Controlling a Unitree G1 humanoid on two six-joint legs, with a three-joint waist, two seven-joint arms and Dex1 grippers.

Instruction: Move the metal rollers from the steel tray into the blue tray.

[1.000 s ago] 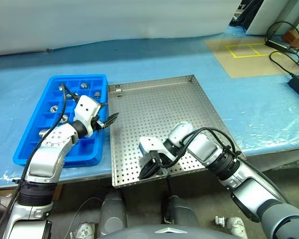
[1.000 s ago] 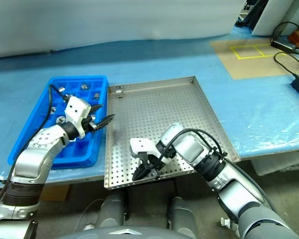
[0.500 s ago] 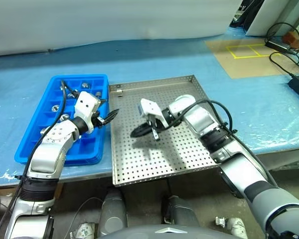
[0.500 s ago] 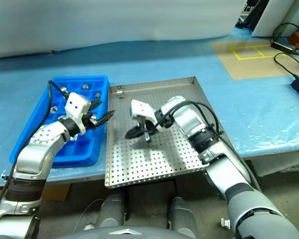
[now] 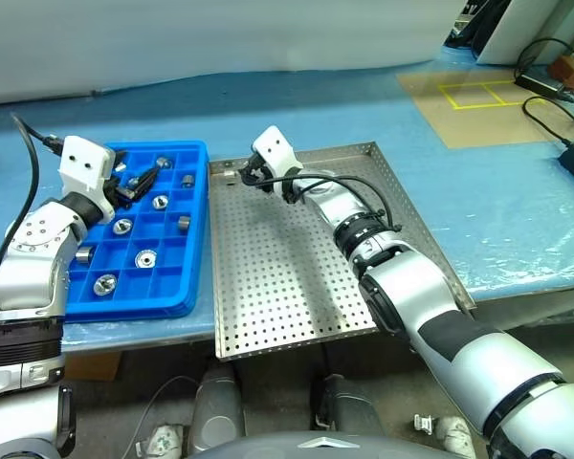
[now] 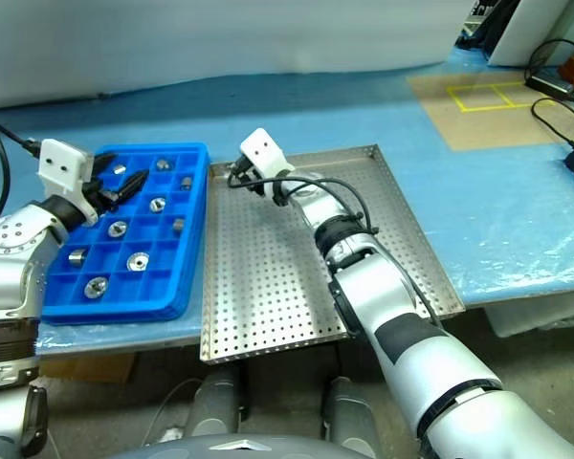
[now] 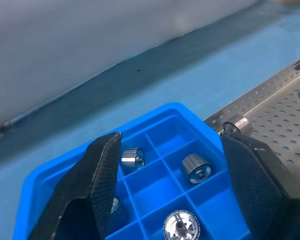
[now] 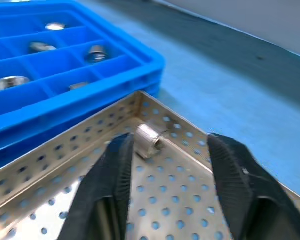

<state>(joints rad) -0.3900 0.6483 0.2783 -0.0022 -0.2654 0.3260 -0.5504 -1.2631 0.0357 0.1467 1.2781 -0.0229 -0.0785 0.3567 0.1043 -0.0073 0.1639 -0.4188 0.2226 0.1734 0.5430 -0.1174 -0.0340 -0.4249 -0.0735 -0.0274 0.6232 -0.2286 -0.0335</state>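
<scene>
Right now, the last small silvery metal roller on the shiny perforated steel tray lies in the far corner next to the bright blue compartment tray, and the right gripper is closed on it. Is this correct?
Not fully. The small silvery metal roller does lie in that corner of the shiny perforated steel tray, beside the bright blue compartment tray. But the right gripper is open, the roller lying free just beyond its fingers, as the right wrist view shows.

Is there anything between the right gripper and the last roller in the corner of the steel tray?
Nothing visible. The right gripper is open, and the metal roller lies just beyond its fingertips, in the steel tray's far corner, beside the blue tray.
</scene>
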